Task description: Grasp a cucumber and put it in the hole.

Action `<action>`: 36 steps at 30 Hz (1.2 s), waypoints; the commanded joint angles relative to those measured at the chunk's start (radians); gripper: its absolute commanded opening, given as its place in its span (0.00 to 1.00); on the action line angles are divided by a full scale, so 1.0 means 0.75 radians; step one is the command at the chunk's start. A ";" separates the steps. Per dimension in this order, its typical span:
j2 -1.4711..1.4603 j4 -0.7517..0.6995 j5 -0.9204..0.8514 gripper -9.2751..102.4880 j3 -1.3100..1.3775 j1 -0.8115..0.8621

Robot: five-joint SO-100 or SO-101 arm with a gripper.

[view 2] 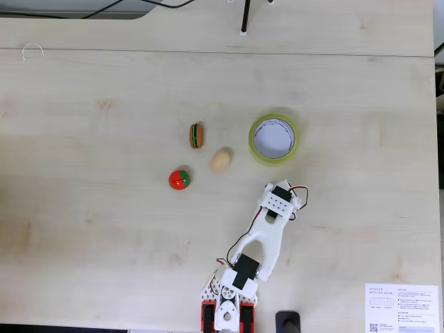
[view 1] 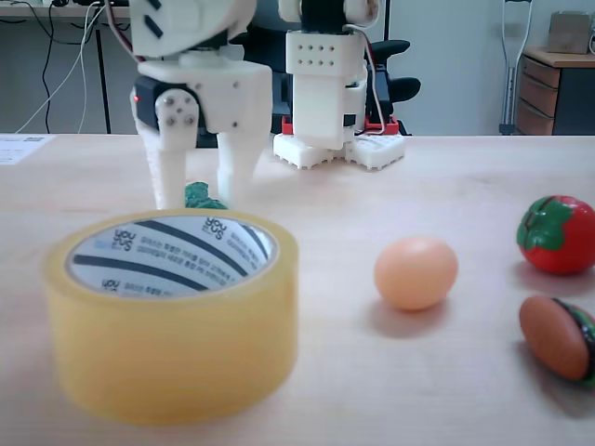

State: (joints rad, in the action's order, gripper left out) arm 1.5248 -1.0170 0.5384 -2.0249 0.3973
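The cucumber (view 1: 202,197) lay on the table (view 1: 446,372) just behind the tape roll (view 1: 172,316), and in a fixed view only a small dark green bumpy piece of it showed above the roll's rim. That piece sat low between the two white fingers (view 1: 167,172) of the gripper (view 1: 197,197), closer to the finger on the left of that view than to the other. The fingers stood apart, reaching down to the tabletop on either side of the cucumber; whether they pressed on it could not be told, since the roll hid their tips. The hole (view 1: 172,253) of the roll faced upward, its white inner core printed with dark stripes.

In the fixed view from above, the arm (view 2: 267,236) reached from its base at the bottom edge toward the tape roll (view 2: 273,139), its wrist stopping just short of the roll and covering the cucumber. The hole (view 2: 272,138) showed as a pale circle. To the left in that view lay an egg (view 2: 220,160), a tomato (view 2: 179,180) and a toy burger (view 2: 196,135), all well apart from the gripper.
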 commanded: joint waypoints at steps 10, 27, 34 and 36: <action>0.160 -0.006 0.082 0.10 0.061 0.010; 0.385 -0.067 0.464 0.08 0.382 -0.006; 0.409 -0.065 0.616 0.08 0.472 -0.059; 0.397 -0.061 0.630 0.08 0.522 -0.082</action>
State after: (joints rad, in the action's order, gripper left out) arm 1.7472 -1.0523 0.9817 -1.7533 0.3590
